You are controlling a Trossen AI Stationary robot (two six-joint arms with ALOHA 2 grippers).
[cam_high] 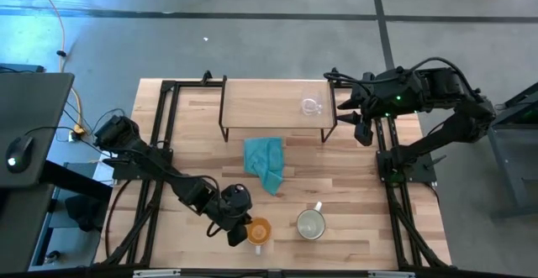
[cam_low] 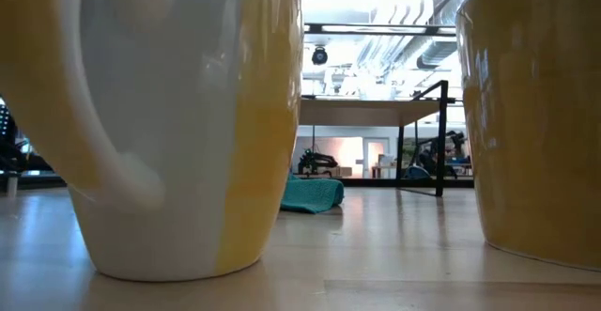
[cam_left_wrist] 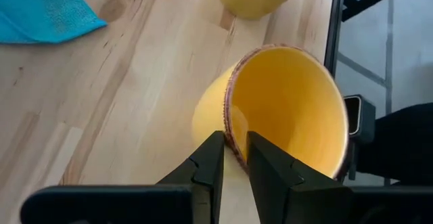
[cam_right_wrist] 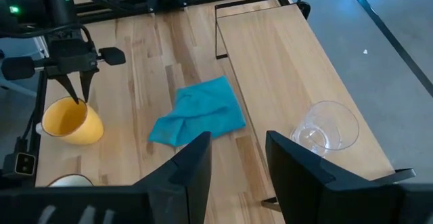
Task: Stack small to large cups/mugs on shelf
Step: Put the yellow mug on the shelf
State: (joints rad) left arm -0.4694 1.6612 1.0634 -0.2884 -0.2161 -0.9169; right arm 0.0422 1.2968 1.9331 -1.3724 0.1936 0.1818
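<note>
Right now I see the low light-wood shelf on thin black legs [cam_high: 269,103] at the table's far side, with the small clear glass cup [cam_high: 312,107] standing on its right end. Beside that end, my right gripper [cam_high: 363,132] hovers with fingers apart, holding nothing. Near the front edge, the pale cream handled mug [cam_high: 311,224] stands beside the yellow mug [cam_high: 258,231], whose rim my left gripper [cam_left_wrist: 235,158] pinches.
</note>
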